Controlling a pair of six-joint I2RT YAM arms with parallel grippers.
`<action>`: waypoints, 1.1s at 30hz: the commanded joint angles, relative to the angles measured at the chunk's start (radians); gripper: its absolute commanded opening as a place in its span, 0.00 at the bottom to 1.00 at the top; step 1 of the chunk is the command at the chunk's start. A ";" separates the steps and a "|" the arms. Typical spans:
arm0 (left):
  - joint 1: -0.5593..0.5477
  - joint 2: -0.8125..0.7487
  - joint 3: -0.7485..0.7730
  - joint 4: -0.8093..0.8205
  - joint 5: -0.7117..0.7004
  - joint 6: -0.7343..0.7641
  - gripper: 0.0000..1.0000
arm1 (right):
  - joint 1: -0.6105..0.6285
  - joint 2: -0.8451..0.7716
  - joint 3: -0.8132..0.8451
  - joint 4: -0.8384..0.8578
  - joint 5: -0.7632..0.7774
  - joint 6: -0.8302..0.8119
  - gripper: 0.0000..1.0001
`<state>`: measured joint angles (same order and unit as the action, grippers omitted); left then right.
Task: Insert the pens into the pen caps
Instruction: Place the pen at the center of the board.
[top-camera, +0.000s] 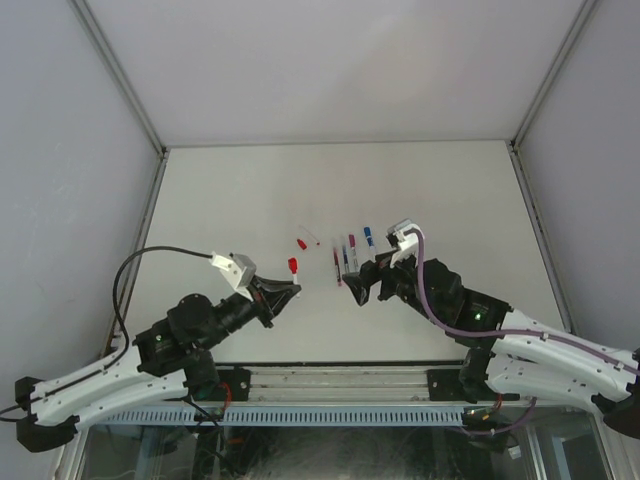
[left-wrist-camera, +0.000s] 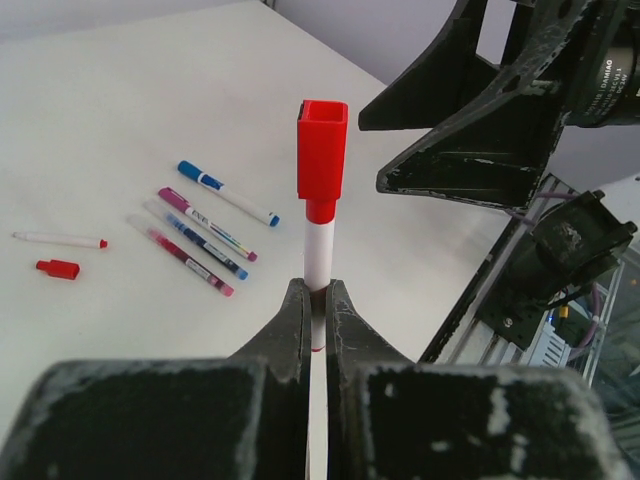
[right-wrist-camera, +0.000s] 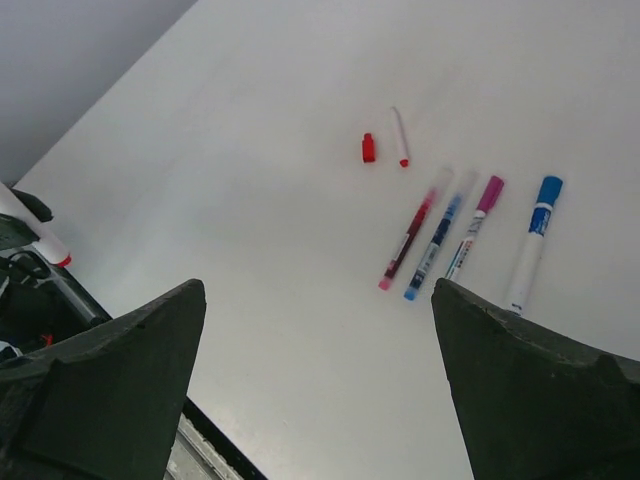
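1. Red cap (left-wrist-camera: 322, 150) sits on the white pen (left-wrist-camera: 318, 250) held upright, so this pairing looks finished.
2. Left tool (left-wrist-camera: 316, 300) is pressed together, pinching that pen's barrel above the worktop (top-camera: 230, 200).
3. Right tool (top-camera: 358, 283) is spread wide near the cap, holding and touching nothing.
4. Four capped pens (right-wrist-camera: 438, 245) lie in a row; a bare pen (right-wrist-camera: 399, 137) and a loose red cap (right-wrist-camera: 368, 148) lie just beside each other nearby.
5. Next, I judge: lay the finished pen down, then lift that last pair, lining tip with cap mouth.
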<state>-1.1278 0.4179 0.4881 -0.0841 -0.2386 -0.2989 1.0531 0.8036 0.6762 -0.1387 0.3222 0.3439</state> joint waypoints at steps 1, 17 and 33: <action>0.004 0.034 0.033 0.051 0.016 0.019 0.00 | -0.039 -0.008 -0.015 -0.016 0.021 0.056 0.94; 0.082 0.536 0.272 -0.189 -0.135 -0.241 0.00 | -0.220 0.005 -0.015 -0.196 0.028 0.316 0.98; 0.238 0.893 0.459 -0.248 -0.038 -0.434 0.05 | -0.250 0.006 -0.015 -0.264 -0.058 0.363 0.99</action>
<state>-0.9207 1.2739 0.9005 -0.3756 -0.3046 -0.6563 0.8101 0.8097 0.6533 -0.3866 0.2672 0.6655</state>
